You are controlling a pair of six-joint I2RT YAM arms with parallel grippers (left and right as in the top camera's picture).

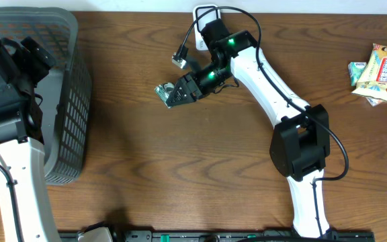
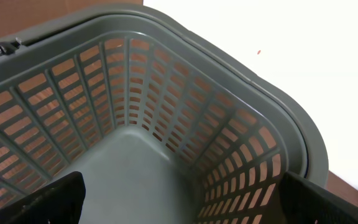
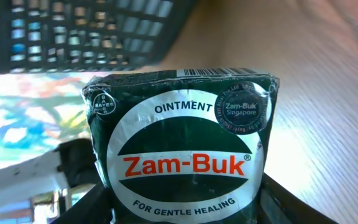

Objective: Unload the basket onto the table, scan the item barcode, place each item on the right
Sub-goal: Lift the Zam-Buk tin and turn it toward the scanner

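— What takes up most of the view?
— The wooden table (image 1: 180, 175), and at its left edge a grey slatted basket (image 1: 72, 101).
— And the arms?
— The left gripper (image 2: 182, 199) hangs over the inside of the basket, jaws spread wide with nothing between them. The right gripper (image 1: 183, 87) is at upper centre of the overhead view, clamped on the item.
— Anything else lying about?
— Snack packets (image 1: 380, 72) at the far right edge, and a white device (image 1: 205, 20) at the top edge.
— And the item itself?
— A dark green Zam-Buk ointment box (image 3: 182, 149), label facing the right wrist camera, with its barcode (image 3: 207, 73) along the top edge.
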